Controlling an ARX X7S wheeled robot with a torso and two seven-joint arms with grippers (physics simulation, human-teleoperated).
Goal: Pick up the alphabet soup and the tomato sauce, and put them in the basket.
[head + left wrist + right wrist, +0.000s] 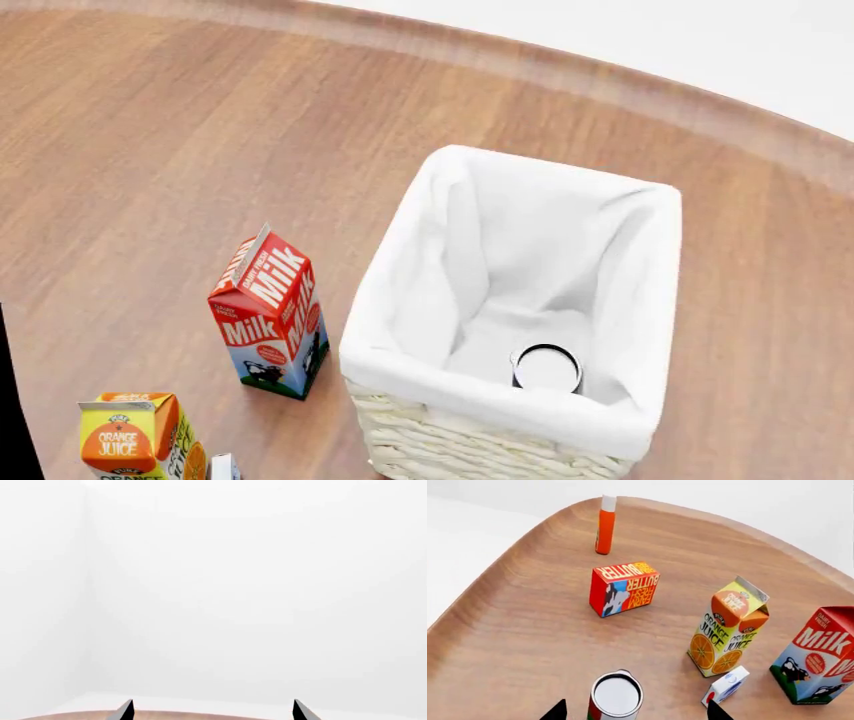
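One can [546,368] already stood upright in the basket [400,330], on the liner near the front wall. I saw only its silvery top from the head view, so I could not read its label; I judged it to be the soup, since the can left on the table [514,630] showed a strip of red below its rim and so looked like the sauce [616,698]. That made the job about half done.

My right pincer [635,711] was spread wide and held nothing. Only its two dark fingertips [555,712] showed at the edge of the wrist view. The sauce stood upright between them, nearer the one fingertip than the other, and not yet enclosed as far as I could tell. Beyond it, further from my pincer, stood the butter box [622,588] and the ketchup bottle [605,525]. Off to one side were the juice carton [727,627], a small white box [725,685] lying by its foot, and the milk carton [820,655].

My left pincer [212,712] was also spread and empty. It pointed out past the table edge at blank white, with no task thing near it.

What remained, as I judged it: settle the right pincer around the sauce, lift it, carry it over the basket and let go beside the first can.
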